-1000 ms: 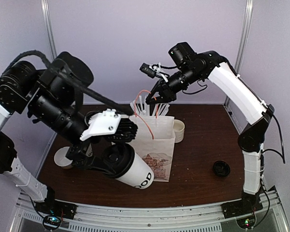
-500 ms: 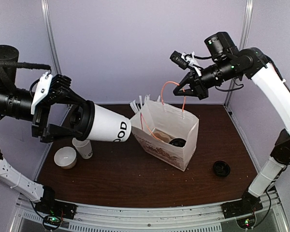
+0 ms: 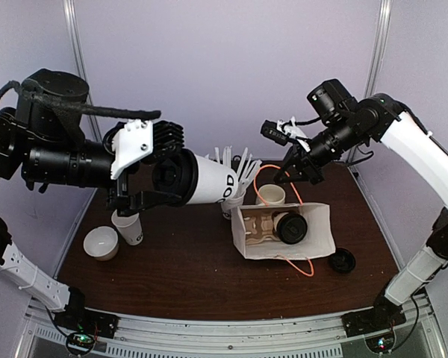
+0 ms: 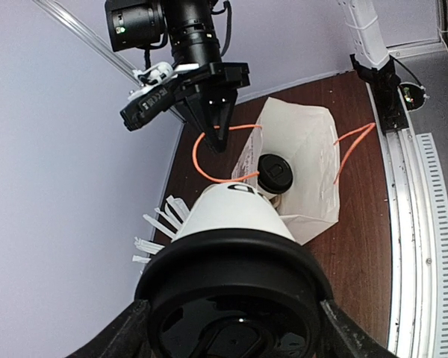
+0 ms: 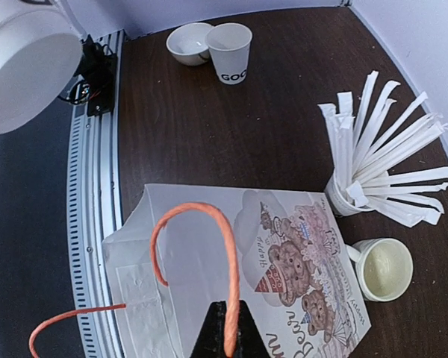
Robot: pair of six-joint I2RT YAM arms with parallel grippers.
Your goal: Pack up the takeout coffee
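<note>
Overhead view. The left gripper (image 3: 158, 170), jaws spread wide, clasps the first takeout cup (image 3: 209, 180) by its black-lidded end and holds it in the air above the table (image 3: 194, 276). The cup's long axis lies almost level, with the lid at 9 o'clock and the lettered base pointing to 3 o'clock, just beside the cup of white sticks (image 3: 237, 168). At 4 o'clock from that base, the paper bag (image 3: 319, 237) turns its open mouth toward the camera. The second takeout cup (image 3: 291, 227) sits inside it, lid facing out. The right gripper (image 3: 293, 173) is closed tight on the bag's orange handle (image 5: 230, 283). A cream mug (image 3: 272, 195) stands at the bag's 12 o'clock, and a loose black lid (image 3: 342, 259) lies at its 4 o'clock.
</note>
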